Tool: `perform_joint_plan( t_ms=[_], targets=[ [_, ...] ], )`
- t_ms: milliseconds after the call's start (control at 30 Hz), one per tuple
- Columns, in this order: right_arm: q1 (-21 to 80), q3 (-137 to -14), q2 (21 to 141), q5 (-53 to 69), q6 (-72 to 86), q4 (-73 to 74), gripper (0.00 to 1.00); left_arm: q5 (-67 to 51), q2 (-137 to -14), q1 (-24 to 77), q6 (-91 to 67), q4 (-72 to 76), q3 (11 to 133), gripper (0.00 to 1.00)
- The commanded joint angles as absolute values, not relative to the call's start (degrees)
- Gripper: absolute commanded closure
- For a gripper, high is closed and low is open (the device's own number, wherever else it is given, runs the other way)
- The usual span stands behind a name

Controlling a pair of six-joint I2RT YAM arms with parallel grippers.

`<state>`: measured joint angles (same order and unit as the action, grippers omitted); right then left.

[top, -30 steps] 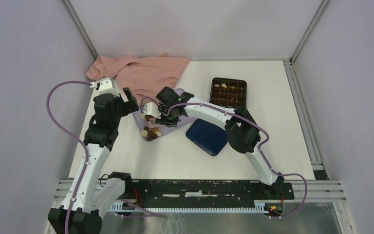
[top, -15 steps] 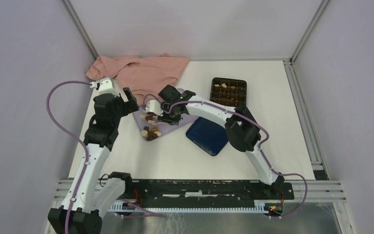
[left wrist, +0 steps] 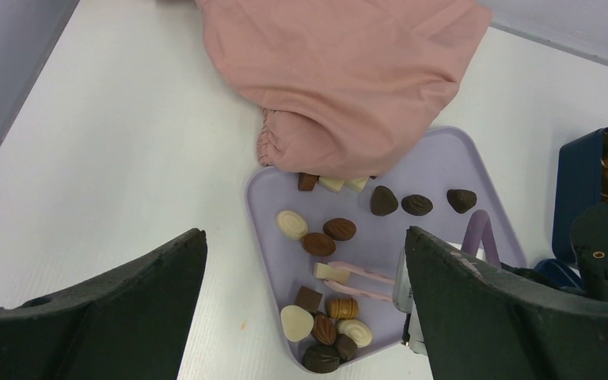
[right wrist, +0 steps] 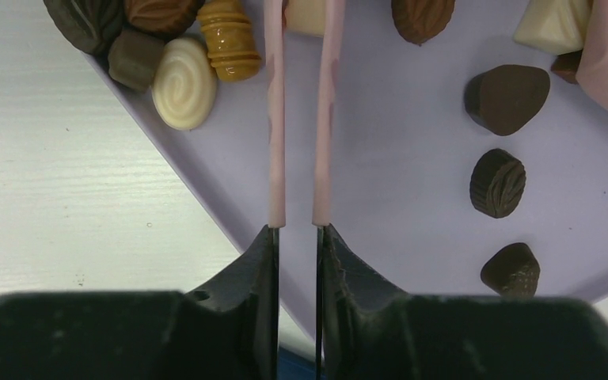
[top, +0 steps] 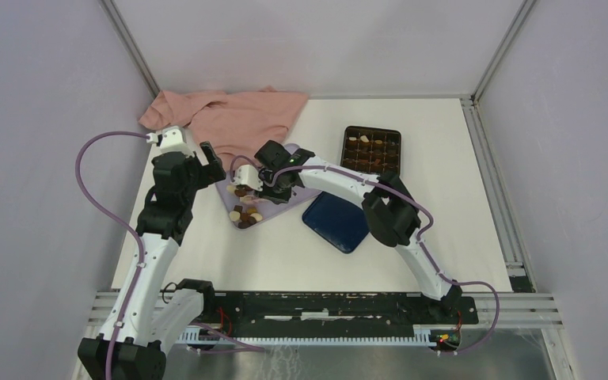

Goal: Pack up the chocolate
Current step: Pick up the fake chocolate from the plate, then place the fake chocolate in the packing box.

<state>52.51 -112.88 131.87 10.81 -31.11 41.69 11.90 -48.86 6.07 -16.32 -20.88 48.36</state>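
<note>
Several chocolate pieces (left wrist: pixel 339 229), dark, light brown and cream, lie on a lilac tray (left wrist: pixel 443 150); a cluster (left wrist: pixel 328 328) fills its near corner. My right gripper (top: pixel 247 190) carries two thin pink tongs (right wrist: pixel 274 119) low over the tray. Their tips are closed on the two sides of a cream-white rectangular chocolate (left wrist: pixel 331 272), which rests on the tray. My left gripper (left wrist: pixel 302 237) hangs wide open above the tray's left side, holding nothing. The dark box (top: pixel 372 149) with its grid insert sits at the back right with a few pieces in it.
A pink cloth (left wrist: pixel 340 71) lies over the tray's far edge and hides part of some pieces. A dark blue lid (top: pixel 336 222) lies flat right of the tray, under the right arm. White tabletop (left wrist: pixel 111 158) surrounds the tray.
The right gripper's tongs have narrowed onto the cream-white piece, and its wrist has shifted slightly left. The left arm has not moved.
</note>
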Motion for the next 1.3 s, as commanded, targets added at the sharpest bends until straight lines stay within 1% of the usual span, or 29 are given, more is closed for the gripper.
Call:
perform_joint_plan(
  t_ms=[0, 100, 167, 367, 533, 667, 833, 967, 1100, 1267],
  targets=[
    [52.7, -114.3, 129.9, 9.6, -30.7, 40.4, 0.81, 11.9, -48.6, 5.7, -13.4, -18.9, 48.3, 0.0],
    [52.5, -113.5, 128.3, 9.7, -30.8, 40.2, 0.87, 11.8, -48.6, 5.6, -13.4, -18.9, 48.3, 0.0],
    [52.2, -112.9, 127.0, 10.3, -30.9, 40.3, 0.88, 11.8, -48.6, 5.7, -13.4, -18.9, 48.3, 0.0],
    [50.8, -108.1, 119.5, 13.4, -31.6, 39.9, 0.89, 12.0, -48.3, 5.7, -13.4, -18.7, 48.2, 0.0],
    [47.6, -99.4, 109.4, 16.8, -34.2, 39.1, 0.9, 12.1, -47.7, 5.7, -13.4, -18.5, 47.9, 0.0],
    [41.6, -90.7, 100.6, 18.7, -35.9, 38.0, 0.9, 12.1, -47.4, 5.7, -13.4, -18.4, 47.8, 0.0],
    [28.7, -82.3, 93.2, 23.9, -37.6, 39.0, 0.89, 12.0, -47.9, 5.7, -13.1, -18.5, 47.9, 0.0],
    [19.9, -78.3, 91.6, 25.3, -38.8, 40.5, 0.88, 11.7, -48.6, 5.6, -13.1, -18.4, 47.9, 0.0],
    [12.8, -77.9, 93.4, 26.3, -39.5, 41.4, 0.88, 11.4, -49.0, 5.7, -13.1, -18.5, 47.9, 0.0],
    [10.3, -80.0, 97.3, 27.0, -41.4, 43.7, 0.86, 11.4, -49.0, 5.7, -13.0, -18.5, 47.8, 0.0]
  ],
)
